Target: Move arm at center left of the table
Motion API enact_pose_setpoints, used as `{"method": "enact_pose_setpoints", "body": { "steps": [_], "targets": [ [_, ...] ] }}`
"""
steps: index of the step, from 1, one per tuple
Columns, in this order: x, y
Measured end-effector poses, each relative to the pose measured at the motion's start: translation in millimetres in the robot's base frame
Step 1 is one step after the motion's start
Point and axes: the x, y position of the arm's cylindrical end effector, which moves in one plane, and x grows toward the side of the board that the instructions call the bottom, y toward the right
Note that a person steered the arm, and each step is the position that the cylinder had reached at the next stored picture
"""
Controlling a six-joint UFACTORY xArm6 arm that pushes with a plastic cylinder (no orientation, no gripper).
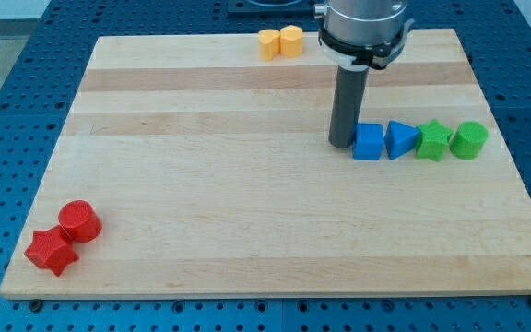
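Observation:
My tip (341,144) stands on the wooden board (201,184) right of its centre, touching or just left of a blue cube (369,142). To the cube's right lie a blue triangular block (400,139), a green star (433,140) and a green cylinder (469,139), in a row. The rod rises from the tip to the arm's grey head (362,28) at the view's top.
A yellow hexagonal block (268,43) and a yellow heart-shaped block sit together at the board's top edge. A red cylinder (80,221) and a red star (50,251) lie at the bottom left corner. Blue perforated table surrounds the board.

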Motion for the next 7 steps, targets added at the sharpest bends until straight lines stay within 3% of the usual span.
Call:
{"method": "enact_pose_setpoints", "body": {
  "steps": [3,5,6,7],
  "targets": [
    [16.4,-19.0],
    [119.3,-25.7],
    [121.0,-25.7],
    [96.1,-49.5]
  ]
}}
